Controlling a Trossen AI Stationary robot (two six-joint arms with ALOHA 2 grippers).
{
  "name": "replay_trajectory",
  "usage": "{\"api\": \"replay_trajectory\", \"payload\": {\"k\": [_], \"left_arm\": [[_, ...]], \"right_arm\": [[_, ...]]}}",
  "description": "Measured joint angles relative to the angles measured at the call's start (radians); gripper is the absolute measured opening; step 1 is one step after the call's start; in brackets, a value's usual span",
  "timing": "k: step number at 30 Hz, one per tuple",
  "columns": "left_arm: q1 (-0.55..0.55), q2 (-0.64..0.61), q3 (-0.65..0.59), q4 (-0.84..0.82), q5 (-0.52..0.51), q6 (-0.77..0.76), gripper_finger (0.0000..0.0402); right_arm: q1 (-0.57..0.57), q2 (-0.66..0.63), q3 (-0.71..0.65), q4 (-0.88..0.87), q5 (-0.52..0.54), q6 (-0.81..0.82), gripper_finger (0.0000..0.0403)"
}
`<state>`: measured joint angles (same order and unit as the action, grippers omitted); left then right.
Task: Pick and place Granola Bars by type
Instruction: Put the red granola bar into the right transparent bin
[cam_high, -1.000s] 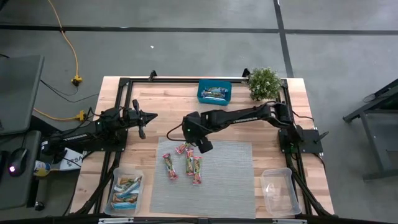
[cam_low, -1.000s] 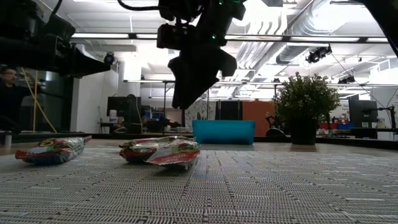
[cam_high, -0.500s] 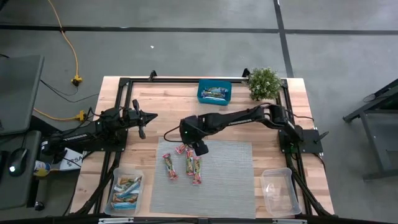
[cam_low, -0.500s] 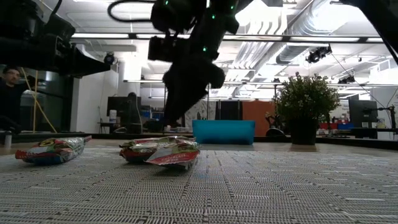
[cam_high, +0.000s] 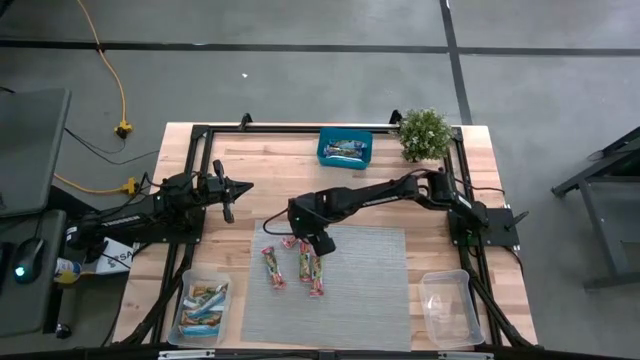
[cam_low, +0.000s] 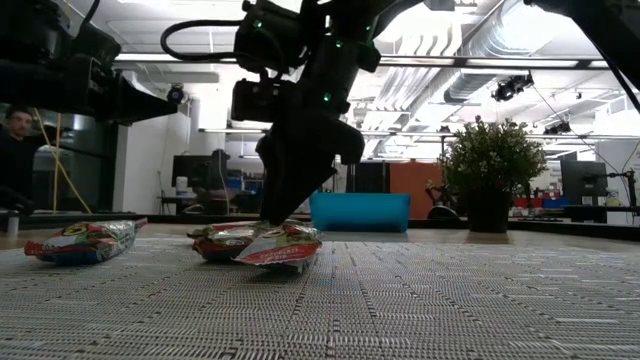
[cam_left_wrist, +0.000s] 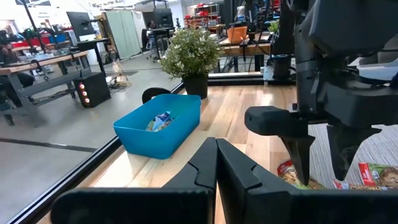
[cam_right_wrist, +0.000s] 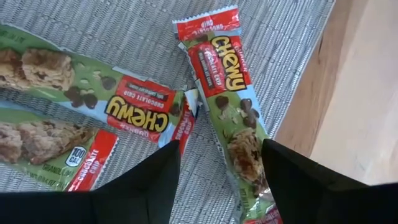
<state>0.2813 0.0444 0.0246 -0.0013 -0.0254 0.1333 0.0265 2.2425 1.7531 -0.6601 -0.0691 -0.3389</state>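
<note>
On a grey woven mat (cam_high: 350, 290) laid over the wooden table (cam_high: 270, 160), the right gripper (cam_right_wrist: 217, 171) hangs with fingers partly open, straddling a red-and-green granola bar (cam_right_wrist: 230, 99) near the mat's edge (three more lie beside). The left gripper (cam_left_wrist: 216, 163) waits pinched closed. Workshop benches (cam_left_wrist: 43, 62) fill the room behind.

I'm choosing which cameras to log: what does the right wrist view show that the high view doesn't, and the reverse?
Only the right wrist view shows the CHEWY lettering on the granola bars and the right end effector open, its fingers straddling one bar near the mat's edge. Only the high view shows the whole table: the left end effector waiting at the left, the teal box, the plant and two clear tubs. Both show the red-and-green bars lying on the grey mat.
</note>
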Motion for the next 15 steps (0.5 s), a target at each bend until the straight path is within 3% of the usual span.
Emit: {"api": "replay_trajectory", "payload": {"k": [15], "left_arm": [[0.000, 0.000, 0.000, 0.000, 0.000, 0.000, 0.0001]], "right_arm": [[-0.032, 0.000, 0.000, 0.006, 0.010, -0.030, 0.0209]]}}
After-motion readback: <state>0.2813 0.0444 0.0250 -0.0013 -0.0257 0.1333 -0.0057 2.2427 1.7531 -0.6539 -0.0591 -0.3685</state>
